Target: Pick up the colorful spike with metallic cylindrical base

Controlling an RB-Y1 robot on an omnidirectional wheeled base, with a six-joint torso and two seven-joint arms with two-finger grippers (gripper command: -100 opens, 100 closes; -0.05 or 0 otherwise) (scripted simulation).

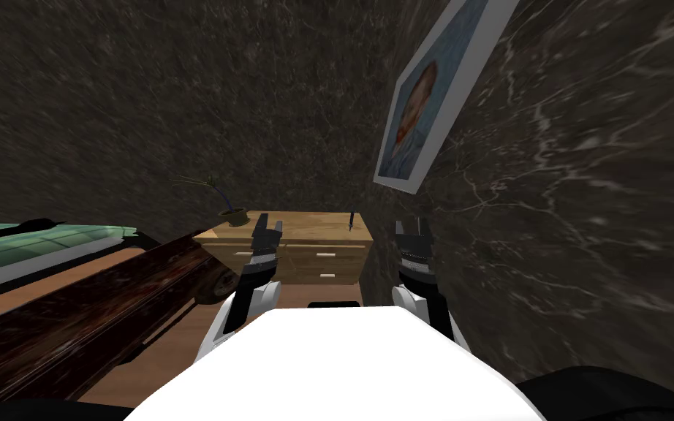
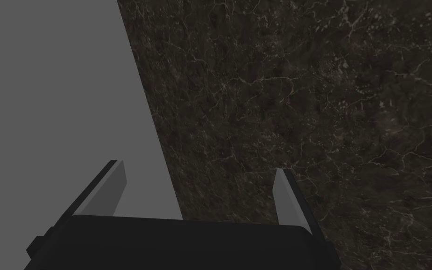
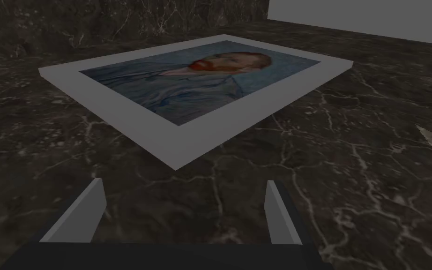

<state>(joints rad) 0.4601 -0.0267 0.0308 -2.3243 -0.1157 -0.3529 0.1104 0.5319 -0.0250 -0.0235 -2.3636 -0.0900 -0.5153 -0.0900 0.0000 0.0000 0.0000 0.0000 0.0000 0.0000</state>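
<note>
Where the dresser's [image 1: 306, 225] right edge runs, the spike [image 1: 351, 220] stands upright.

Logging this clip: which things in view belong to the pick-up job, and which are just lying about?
Job: thin dark spike, wooden cabinet under it, left pincer, right pincer.
Lying about: potted plant, framed portrait, bed.

The setting is a home bedroom. Indicators: a light wooden drawer unit [image 1: 292, 254] standing against a dark marbled wall [image 1: 182, 95], a small potted plant [image 1: 235, 213] on its top, a framed portrait [image 1: 430, 95] hung on the adjoining wall, and what appears to be a green-covered bed [image 1: 36, 245] beside a dark wooden piece of furniture.
</note>
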